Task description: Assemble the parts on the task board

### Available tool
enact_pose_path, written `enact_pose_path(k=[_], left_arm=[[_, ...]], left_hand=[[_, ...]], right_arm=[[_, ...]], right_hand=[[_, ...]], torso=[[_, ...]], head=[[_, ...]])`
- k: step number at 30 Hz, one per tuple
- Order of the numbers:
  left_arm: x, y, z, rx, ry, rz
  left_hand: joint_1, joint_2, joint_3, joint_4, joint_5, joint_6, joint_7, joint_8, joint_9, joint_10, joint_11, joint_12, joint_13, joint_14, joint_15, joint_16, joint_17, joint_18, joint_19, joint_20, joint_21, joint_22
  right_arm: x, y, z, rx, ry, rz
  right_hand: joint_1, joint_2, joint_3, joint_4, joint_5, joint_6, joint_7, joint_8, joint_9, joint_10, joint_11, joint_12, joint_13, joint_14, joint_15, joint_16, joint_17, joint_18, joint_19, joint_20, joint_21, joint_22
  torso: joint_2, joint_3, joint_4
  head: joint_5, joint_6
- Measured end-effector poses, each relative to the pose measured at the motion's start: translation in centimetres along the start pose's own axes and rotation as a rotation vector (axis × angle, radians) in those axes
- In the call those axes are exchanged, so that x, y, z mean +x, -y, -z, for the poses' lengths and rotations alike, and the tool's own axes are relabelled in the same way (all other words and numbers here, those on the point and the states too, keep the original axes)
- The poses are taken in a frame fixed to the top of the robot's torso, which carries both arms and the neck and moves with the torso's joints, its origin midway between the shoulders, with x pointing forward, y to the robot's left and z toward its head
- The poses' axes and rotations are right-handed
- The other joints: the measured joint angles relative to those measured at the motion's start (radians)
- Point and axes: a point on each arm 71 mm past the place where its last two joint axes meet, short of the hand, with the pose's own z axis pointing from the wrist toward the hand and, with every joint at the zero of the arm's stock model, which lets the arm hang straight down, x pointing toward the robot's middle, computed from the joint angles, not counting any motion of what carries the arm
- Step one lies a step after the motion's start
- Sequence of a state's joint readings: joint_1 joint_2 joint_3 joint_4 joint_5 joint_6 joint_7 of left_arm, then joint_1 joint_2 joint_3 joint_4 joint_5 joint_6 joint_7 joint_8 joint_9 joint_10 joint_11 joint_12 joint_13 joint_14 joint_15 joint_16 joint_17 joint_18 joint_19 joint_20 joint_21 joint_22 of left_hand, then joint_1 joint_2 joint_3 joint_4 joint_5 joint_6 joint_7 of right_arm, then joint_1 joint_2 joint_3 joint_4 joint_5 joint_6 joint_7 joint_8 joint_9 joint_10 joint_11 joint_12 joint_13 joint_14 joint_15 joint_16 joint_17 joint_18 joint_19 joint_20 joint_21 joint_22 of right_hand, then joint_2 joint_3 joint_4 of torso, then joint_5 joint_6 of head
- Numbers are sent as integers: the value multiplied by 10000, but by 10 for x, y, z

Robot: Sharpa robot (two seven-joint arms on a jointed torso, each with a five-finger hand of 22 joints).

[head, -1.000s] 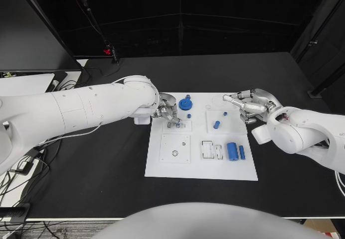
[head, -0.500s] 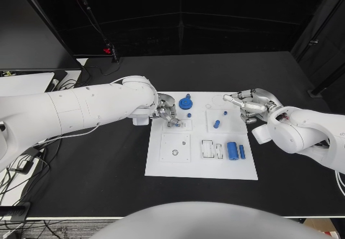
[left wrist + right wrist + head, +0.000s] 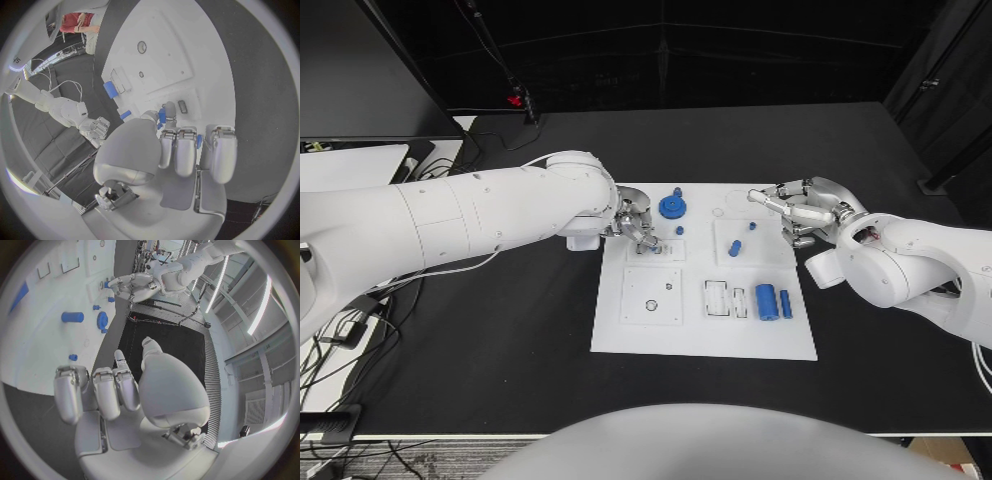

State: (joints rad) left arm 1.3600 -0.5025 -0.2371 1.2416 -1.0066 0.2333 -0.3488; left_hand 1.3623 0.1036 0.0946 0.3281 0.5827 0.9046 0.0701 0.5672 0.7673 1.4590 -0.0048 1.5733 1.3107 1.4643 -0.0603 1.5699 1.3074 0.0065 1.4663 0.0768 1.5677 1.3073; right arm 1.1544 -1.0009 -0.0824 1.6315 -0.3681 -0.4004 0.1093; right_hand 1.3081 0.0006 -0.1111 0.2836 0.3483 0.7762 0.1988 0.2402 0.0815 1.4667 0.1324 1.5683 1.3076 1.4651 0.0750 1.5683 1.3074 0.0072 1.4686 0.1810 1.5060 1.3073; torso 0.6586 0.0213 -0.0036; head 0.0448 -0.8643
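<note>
The white board (image 3: 704,270) lies flat in the middle of the black table (image 3: 473,330). Small blue parts sit on it. A round blue knob (image 3: 672,209) stands near the far edge. A fat blue tube (image 3: 766,302) lies on its side near the right edge, with a thin blue bar (image 3: 785,305) just beside it. Two little blue pegs (image 3: 734,249) sit in the middle of the far half.

The left hand (image 3: 635,226) is over the far left corner of the board, just beside the round knob. In the left wrist view its fingers (image 3: 177,150) are bent in close together, and a small blue piece (image 3: 162,116) shows at the tips. It looks like the hand is pinching that piece, but the fingers hide most of it, so I am not sure.

The right hand (image 3: 800,212) is at the far right edge of the board. Its fingers (image 3: 100,390) are a bit apart and there is nothing in them.

Almost nothing has changed in the last second. Both hands are in the same spots and every part lies where it lay. So I think the left hand is going slowly and lining up its small piece with a hole in the board. Most parts still lie loose, so much of the job is left.
</note>
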Motion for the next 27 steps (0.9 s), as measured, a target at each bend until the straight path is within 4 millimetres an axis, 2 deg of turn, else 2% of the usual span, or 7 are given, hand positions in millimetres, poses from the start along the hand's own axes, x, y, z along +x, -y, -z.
enact_pose_path(k=[16,27], left_arm=[[-1,1,-2,-147,10,-5],[-1,4,-4,-159,-51,-58]], left_hand=[[0,0,37,20,36,8,8,-37,20,0,0,25,-8,37,-7,0,0,0,-36,36,0,0],[0,0,69,42,35,21,21,-39,31,0,0,33,-8,37,-5,0,0,0,1,72,0,0]], right_arm=[[1,0,0,3,-13,-3],[1,0,0,12,-17,-3]], right_hand=[[0,0,0,0,0,-70,2,65,0,0,0,0,0,0,0,0,0,0,0,0,0,0],[0,0,0,0,0,-70,2,65,-1,0,0,0,0,0,0,0,0,0,0,0,0,0]], torso=[[2,1,-2],[2,1,-2]], head=[[16,-77],[29,-85]])
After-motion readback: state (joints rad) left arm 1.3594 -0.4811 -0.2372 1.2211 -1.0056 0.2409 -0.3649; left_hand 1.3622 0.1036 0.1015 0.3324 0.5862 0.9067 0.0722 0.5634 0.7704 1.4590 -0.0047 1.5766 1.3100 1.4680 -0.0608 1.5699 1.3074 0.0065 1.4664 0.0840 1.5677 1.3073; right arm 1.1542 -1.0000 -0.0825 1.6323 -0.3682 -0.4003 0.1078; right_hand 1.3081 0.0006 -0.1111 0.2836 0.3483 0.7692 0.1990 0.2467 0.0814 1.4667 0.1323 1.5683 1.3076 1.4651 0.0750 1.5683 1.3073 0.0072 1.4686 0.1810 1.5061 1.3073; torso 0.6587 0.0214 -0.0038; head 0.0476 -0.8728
